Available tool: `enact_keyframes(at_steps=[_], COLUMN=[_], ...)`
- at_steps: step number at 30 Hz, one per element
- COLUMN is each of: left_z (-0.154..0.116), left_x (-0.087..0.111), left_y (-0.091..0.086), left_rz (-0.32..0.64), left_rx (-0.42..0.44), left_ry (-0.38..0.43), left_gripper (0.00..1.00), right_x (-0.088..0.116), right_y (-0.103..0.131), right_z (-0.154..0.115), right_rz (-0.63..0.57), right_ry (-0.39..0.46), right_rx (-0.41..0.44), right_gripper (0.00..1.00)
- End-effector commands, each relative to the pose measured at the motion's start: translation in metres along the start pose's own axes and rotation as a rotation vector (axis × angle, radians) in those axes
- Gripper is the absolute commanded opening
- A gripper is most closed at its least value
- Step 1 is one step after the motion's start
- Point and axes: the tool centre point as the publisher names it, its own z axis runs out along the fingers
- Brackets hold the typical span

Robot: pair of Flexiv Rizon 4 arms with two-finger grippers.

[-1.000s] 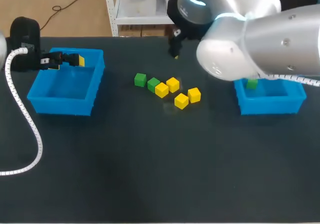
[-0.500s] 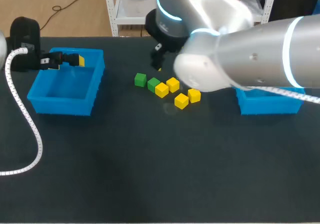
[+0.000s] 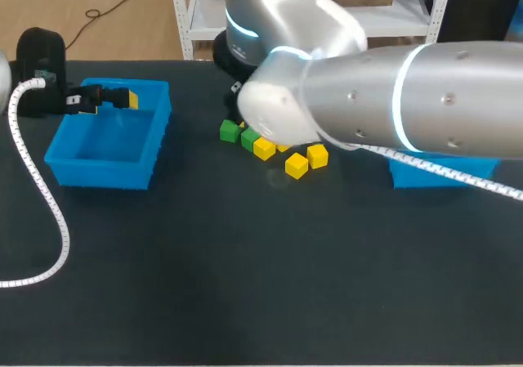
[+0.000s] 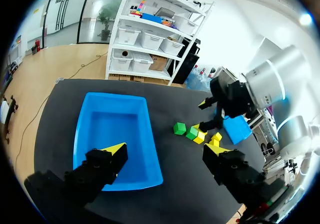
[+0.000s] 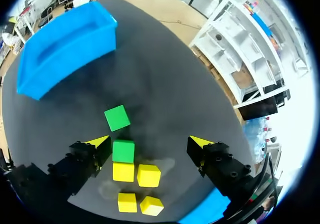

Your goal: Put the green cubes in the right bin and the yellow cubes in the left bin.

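Above the black table (image 3: 245,285), two tools, both spread wide and clamped on nothing.

Left tool (image 4: 165,151): fingers well apart, held over the blue plastic left bin (image 4: 112,124), with the bin directly under and ahead of the tips.

Right tool (image 5: 148,143): likewise apart, held above the cluster of small cubes near the table's middle. Under the gap between its fingers, nearer one finger than the other, a green cube (image 5: 123,150). Just ahead of the tool, a second green cube (image 5: 117,117), turned slightly off the first. Right behind the first green cube, toward the wrist, two yellow cubes (image 5: 123,172) side by side. Further back under the tool, two more yellow cubes (image 5: 127,202), close together. Well ahead of this tool and off to one side, the left bin again. Behind it, the blue plastic right bin (image 3: 433,175), in the head view mostly hidden by the right arm (image 3: 368,97).
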Motion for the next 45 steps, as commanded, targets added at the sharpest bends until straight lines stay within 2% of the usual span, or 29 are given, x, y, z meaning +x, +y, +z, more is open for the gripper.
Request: enact_keyframes(at_steps=[1,10,19,32,33,34,36,45], left_z=[0.000,0.000,0.000,0.000,0.000,0.000,0.000,0.000], left_x=[0.000,0.000,0.000,0.000,0.000,0.000,0.000,0.000], left_y=[0.000,0.000,0.000,0.000,0.000,0.000,0.000,0.000], left_rz=[0.000,0.000,0.000,0.000,0.000,0.000,0.000,0.000], left_rx=[0.000,0.000,0.000,0.000,0.000,0.000,0.000,0.000], left_ry=[0.000,0.000,0.000,0.000,0.000,0.000,0.000,0.000], left_gripper=[1.00,1.00,1.00,1.00,1.00,1.00,1.00,1.00], right_x=[-0.004,0.004,0.017,0.020,0.020,0.021,0.021,0.022], right_y=[0.000,0.013,0.023,0.026,0.025,0.025,0.025,0.026], right_z=[0.005,-0.001,0.016,0.035,0.037,0.038,0.040,0.040], right_rz=[0.019,0.032,0.035,0.034,0.037,0.038,0.042,0.050], right_ry=[0.047,0.040,0.082,0.113,0.115,0.117,0.119,0.119], right_rx=[-0.021,-0.054,-0.081,-0.092,-0.092,-0.091,-0.089,-0.099], right_gripper=[1.00,1.00,1.00,1.00,0.93,0.48,0.00,0.00])
